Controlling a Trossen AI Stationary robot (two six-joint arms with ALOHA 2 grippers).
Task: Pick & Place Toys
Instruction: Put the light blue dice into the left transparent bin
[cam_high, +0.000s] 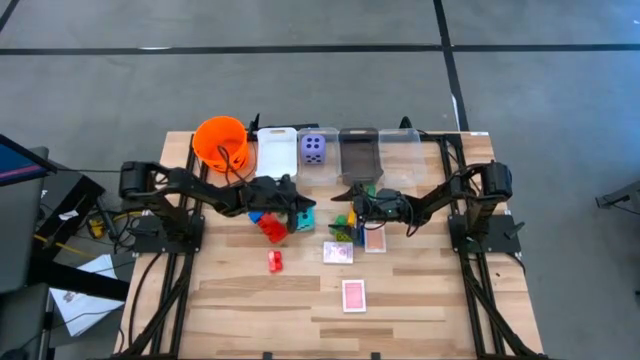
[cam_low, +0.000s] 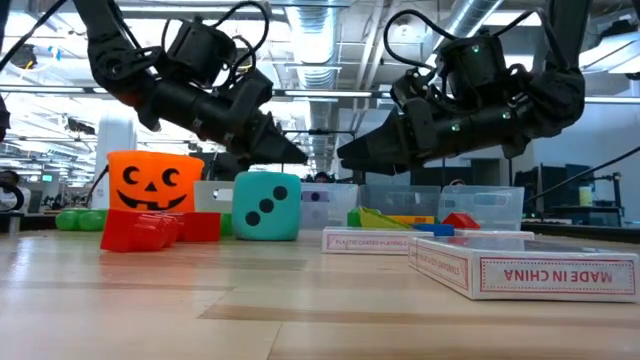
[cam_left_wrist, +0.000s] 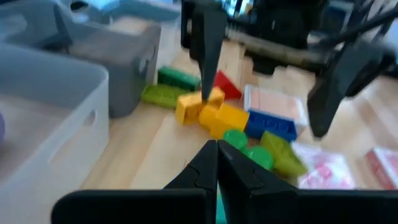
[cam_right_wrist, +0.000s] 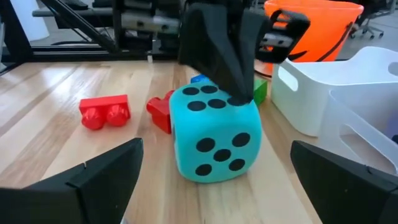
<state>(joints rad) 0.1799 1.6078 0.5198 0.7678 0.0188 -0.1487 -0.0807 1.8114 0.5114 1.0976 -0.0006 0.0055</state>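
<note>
Above the teal die, left gripper shut.

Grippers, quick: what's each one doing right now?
Left end effector: closed, holding nothing, just above the teal die.
Right end effector: open, empty, over the brick pile.
</note>
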